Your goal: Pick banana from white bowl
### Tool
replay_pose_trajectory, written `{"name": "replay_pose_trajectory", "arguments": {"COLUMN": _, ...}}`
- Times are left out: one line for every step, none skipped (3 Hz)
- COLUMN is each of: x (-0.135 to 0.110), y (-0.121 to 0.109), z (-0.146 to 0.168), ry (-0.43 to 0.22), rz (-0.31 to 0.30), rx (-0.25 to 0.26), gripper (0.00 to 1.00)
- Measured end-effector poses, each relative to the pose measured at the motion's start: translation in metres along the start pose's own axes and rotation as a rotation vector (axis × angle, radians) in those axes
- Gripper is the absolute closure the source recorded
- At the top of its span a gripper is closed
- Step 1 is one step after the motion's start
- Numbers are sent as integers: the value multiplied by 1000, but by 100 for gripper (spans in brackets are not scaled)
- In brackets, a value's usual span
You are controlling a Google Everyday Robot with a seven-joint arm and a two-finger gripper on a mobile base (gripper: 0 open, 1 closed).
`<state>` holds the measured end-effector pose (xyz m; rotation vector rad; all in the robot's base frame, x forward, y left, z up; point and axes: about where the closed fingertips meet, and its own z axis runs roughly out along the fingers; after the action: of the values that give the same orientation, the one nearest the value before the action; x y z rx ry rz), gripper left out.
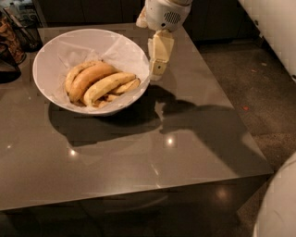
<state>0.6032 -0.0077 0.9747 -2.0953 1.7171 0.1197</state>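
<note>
The white bowl (55, 60), lined with crinkled white paper, stands on the back left of the grey table (138, 152). Several bananas lie in it. The long pale-yellow banana (108, 84) lies slantwise in the middle. A fatter orange-tan banana (90, 77) lies to its left, and a short spotted one (127, 87) to its right. My gripper (157, 69) hangs from the white wrist (164, 14), pointing down just outside the bowl's right rim and above the table. It holds nothing that I can see.
A dark basket-like object (11, 41) stands off the table's back left. The table's right edge drops to speckled floor (259, 83). A white rounded body part (277, 203) fills the lower right corner, and a white surface (273, 28) the upper right.
</note>
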Motion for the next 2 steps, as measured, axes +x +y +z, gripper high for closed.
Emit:
{"name": "replay_pose_trajectory", "arguments": {"x": -1, "y": -7, "z": 1, "ry": 9, "rz": -12, "rx": -7, "gripper": 19}}
{"name": "replay_pose_trajectory", "arguments": {"x": -7, "y": -15, "z": 5, "ry": 11, "rz": -34, "rx": -14, "gripper": 29}}
